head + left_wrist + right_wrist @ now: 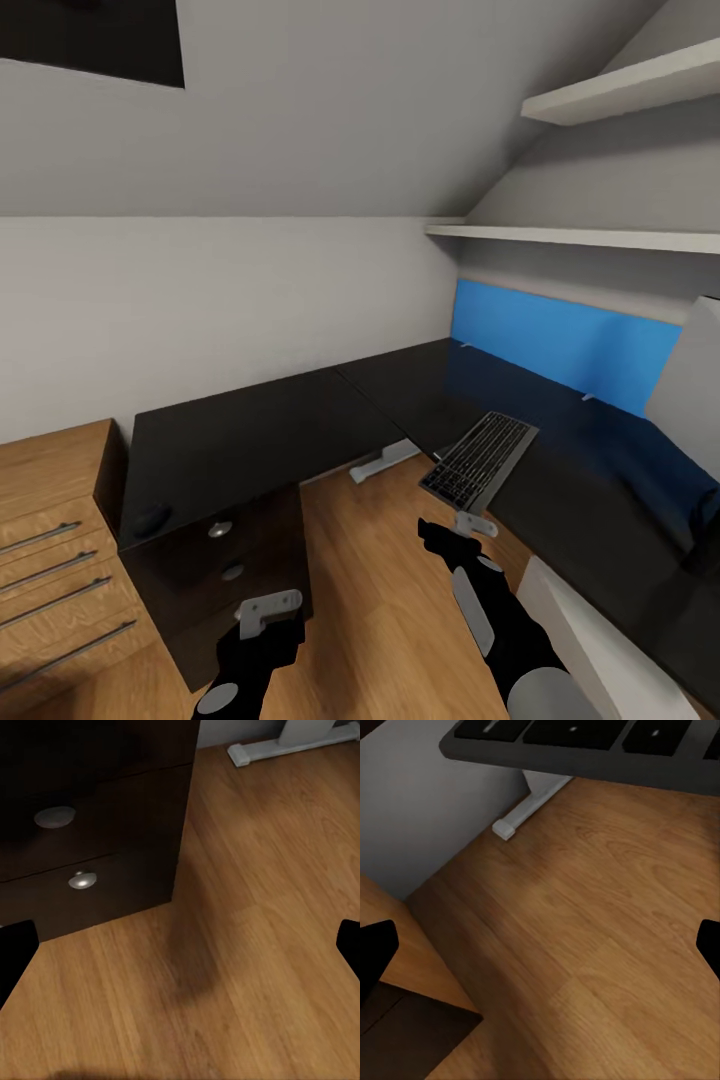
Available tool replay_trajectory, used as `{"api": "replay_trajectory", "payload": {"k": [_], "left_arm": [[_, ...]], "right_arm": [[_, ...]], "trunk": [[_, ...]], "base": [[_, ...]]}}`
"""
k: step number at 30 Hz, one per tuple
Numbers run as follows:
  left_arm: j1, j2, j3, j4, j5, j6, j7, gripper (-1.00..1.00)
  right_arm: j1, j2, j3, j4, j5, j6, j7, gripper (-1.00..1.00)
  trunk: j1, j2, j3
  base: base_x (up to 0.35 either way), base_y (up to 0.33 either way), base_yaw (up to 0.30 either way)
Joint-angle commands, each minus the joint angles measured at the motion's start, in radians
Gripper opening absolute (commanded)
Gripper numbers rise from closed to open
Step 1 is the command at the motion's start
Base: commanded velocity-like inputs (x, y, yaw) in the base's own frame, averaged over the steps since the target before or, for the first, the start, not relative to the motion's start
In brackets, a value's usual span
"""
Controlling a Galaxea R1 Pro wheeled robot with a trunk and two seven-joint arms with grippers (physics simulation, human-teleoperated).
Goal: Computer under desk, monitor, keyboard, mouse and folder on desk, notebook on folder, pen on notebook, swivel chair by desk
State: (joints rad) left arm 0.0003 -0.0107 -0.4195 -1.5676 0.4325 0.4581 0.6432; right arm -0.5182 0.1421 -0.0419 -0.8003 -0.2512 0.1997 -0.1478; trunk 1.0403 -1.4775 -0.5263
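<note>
Overhanging the desk point(560, 500) edge, keyboard point(478, 459), both pincers point(180, 945) point(540, 945) wide open, empty, above bare floor point(380, 600)

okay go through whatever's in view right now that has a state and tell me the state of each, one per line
keyboard: on the desk, one end jutting past the edge, ungripped
mouse: on the desk corner above the drawers
drawer unit: all three drawers closed
left hand: open, empty, above the floor
right hand: open, empty, just below the keyboard
</note>
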Motion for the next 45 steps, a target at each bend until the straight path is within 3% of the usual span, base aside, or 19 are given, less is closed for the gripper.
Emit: {"api": "replay_trajectory", "payload": {"k": [1, 35, 45], "left_arm": [[0.000, 0.000, -0.001, -0.002, 0.008, 0.002, 0.007, 1.00], [0.000, 0.008, 0.003, 0.011, 0.011, 0.002, 0.006, 1.00], [0.000, 0.009, 0.004, 0.011, 0.011, 0.002, 0.006, 1.00]], "right_arm": [[0.000, 0.001, -0.001, -0.002, -0.010, 0.004, -0.004, 1.00], [0.000, 0.001, -0.001, 0.000, -0.010, 0.000, -0.002, 1.00], [0.000, 0.001, -0.001, 0.000, -0.010, -0.001, -0.002, 1.00]], "trunk": [[0.000, -0.001, -0.001], [0.000, -0.001, -0.001], [0.000, -0.001, -0.001]], "base": [[0.000, 0.000, 0.000], [-0.101, 0.094, 0.000], [-0.002, 0.004, -0.158]]}}
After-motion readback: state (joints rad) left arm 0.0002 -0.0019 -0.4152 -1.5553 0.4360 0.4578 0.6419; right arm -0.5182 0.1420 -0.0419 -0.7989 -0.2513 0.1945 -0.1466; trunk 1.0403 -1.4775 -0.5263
